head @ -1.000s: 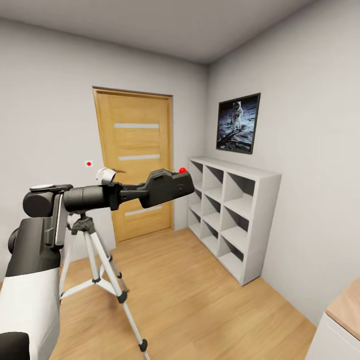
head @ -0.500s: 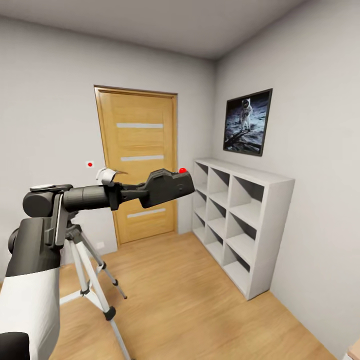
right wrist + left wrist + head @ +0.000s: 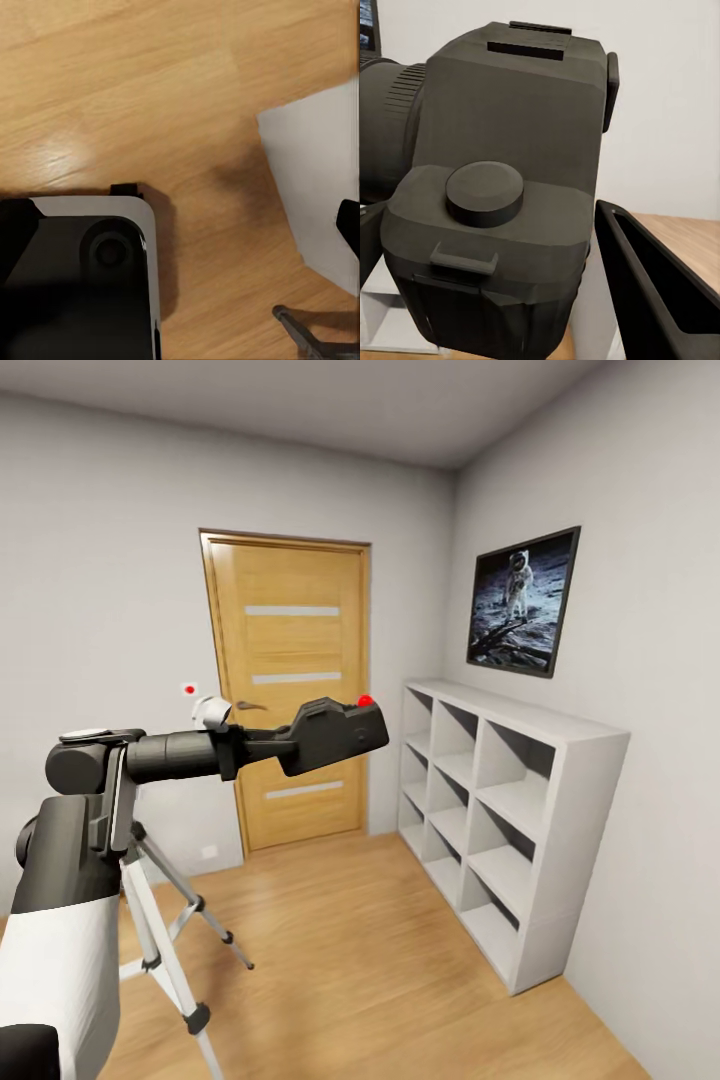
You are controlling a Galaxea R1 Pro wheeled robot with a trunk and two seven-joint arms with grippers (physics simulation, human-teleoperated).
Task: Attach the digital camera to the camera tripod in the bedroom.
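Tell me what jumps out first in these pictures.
The left gripper holds the black camera, red button on top, out in mid-air before the wooden door. The tripod stands low at the left, behind the arm. A moon picture hangs above white shelves at the right.

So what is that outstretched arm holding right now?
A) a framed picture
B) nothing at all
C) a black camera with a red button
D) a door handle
C: in the head view the left gripper is closed on the digital camera, a chunky black body with a red button on top, held out in front of the wooden door.
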